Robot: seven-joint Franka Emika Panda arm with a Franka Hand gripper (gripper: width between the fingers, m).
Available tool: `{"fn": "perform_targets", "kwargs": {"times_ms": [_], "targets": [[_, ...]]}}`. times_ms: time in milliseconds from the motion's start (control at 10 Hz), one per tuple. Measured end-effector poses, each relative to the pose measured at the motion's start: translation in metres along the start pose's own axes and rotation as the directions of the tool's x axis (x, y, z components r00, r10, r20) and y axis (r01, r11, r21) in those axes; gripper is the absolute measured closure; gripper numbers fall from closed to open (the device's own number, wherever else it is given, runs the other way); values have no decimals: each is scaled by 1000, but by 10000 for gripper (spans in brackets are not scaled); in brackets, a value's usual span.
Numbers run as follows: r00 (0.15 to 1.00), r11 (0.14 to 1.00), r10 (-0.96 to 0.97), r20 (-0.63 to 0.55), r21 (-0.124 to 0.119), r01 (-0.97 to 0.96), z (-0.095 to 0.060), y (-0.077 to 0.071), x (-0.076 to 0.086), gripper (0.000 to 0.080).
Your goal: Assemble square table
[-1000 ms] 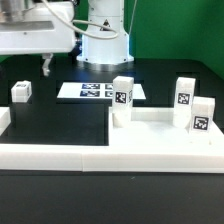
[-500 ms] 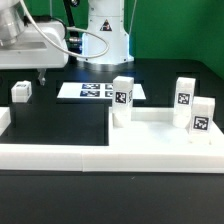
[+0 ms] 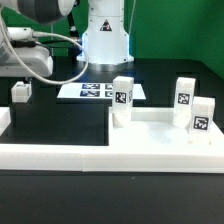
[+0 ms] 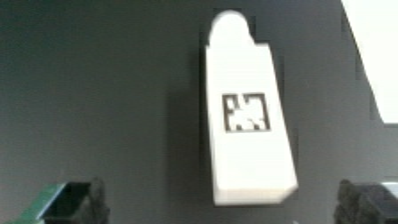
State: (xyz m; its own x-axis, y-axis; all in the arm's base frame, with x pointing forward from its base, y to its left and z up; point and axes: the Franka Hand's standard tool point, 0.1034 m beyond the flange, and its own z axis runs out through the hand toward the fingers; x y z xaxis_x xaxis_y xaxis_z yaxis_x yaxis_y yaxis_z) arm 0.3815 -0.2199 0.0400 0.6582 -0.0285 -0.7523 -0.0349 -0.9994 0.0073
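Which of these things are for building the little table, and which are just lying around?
For the job: the square top; three upright legs; a fourth leg off by itself; the open gripper.

Just there: the marker board; the low border wall; the black table.

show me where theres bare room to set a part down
Free: the black tabletop between the marker board, the lone leg and the front wall. Crowded: the exterior view's right, where three legs stand on the slab.
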Motion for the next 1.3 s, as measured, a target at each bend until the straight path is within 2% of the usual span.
{"fn": "perform_targets", "kwargs": {"times_ms": [400,500,600,800,1200,1300], "targets": [[999,1000,4,35,10,-4,2,-2,0,150],[996,1000,11,83,27,-13,10,-7,-7,150],[993,999,8,119,33,-12,21,-11,-7,150],[990,1000,-5,142,24,1,39,-21,-2,150],[990,1000,-5,138,23,2,42,-20,-1,167],[990,1000,-5,138,23,2,42,-20,-1,343]]}}
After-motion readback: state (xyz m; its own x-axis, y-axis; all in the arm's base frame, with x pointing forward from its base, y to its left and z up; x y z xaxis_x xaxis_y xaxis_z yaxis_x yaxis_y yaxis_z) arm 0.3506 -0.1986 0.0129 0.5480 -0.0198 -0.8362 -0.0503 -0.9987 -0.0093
